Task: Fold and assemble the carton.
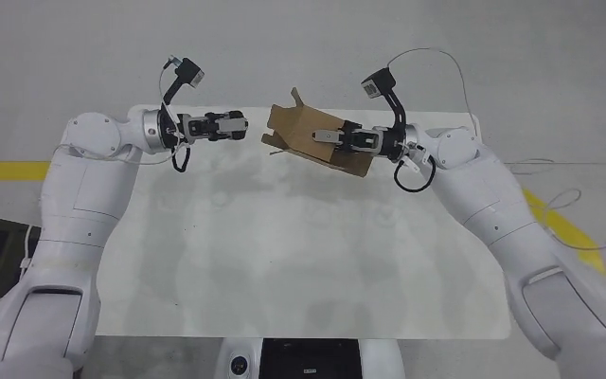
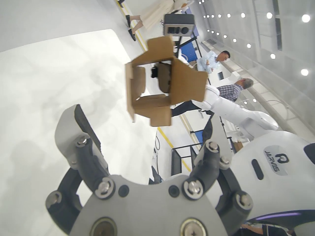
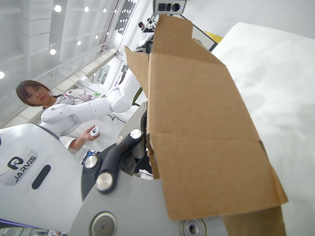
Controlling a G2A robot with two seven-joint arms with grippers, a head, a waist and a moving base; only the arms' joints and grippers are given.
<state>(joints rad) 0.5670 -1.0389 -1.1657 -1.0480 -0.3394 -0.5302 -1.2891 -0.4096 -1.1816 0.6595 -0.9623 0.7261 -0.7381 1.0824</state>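
white table [image 1: 284,265] lies under both arms, and nothing of the task rests on it. brown carton [image 1: 308,137] is held in the air over the far side of the table, between the two arms, opened into a square tube with both ends unclosed. one open mouth faces the left arm, which looks deliberate: the free arm can get at that end while the other steadies the tube. right gripper [image 1: 327,137] is clamped on one side wall of the carton, one finger [image 3: 141,121] showing against the outside of the wall, and a dark shape inside the tube is likely the other; gripping a wall, not a flap, leaves the ends free to fold. left gripper [image 1: 244,125] hangs just beside the carton's mouth, apart from it, spread wide and holding nothing, lined up on the opening as if ready to push. flaps [image 2: 160,117] at that near end splay outward, none tucked, so the folding of the ends is not yet done
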